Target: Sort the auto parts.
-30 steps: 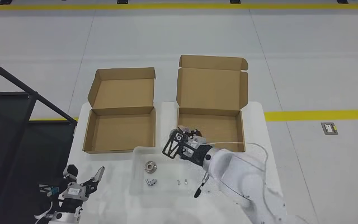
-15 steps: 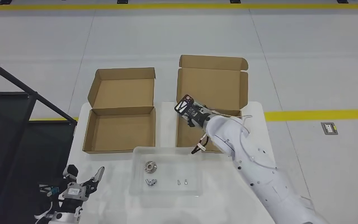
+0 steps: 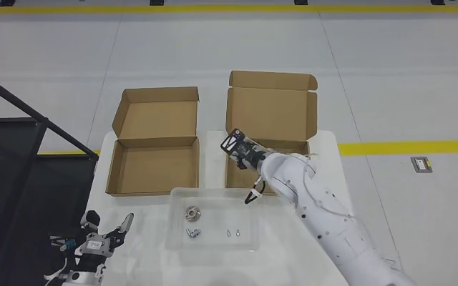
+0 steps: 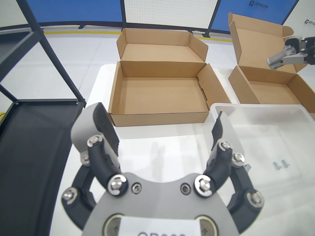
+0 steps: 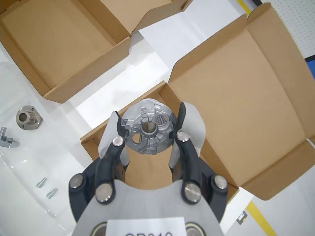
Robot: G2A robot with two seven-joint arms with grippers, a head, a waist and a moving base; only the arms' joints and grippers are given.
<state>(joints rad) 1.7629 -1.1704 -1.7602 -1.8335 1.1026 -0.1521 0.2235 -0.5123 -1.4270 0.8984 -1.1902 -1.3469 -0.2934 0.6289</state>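
over right box (image 3: 272,114), no longer tray (image 3: 218,211): disc (image 5: 149,130)

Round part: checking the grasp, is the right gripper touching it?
Touching. The right wrist view shows both pads of the right gripper pressed against the rim of the round part.

R arm (image 3: 315,207): glossy white shell, rounded joints. Left gripper (image 4: 158,116) & right gripper (image 5: 150,121) look alike: silver fingers (image 4: 78,133), black ribbed pads (image 4: 105,124), black links (image 4: 98,158), chrome screws (image 4: 117,182) w/ clips, grey base plate (image 4: 157,202), white label (image 4: 160,226).
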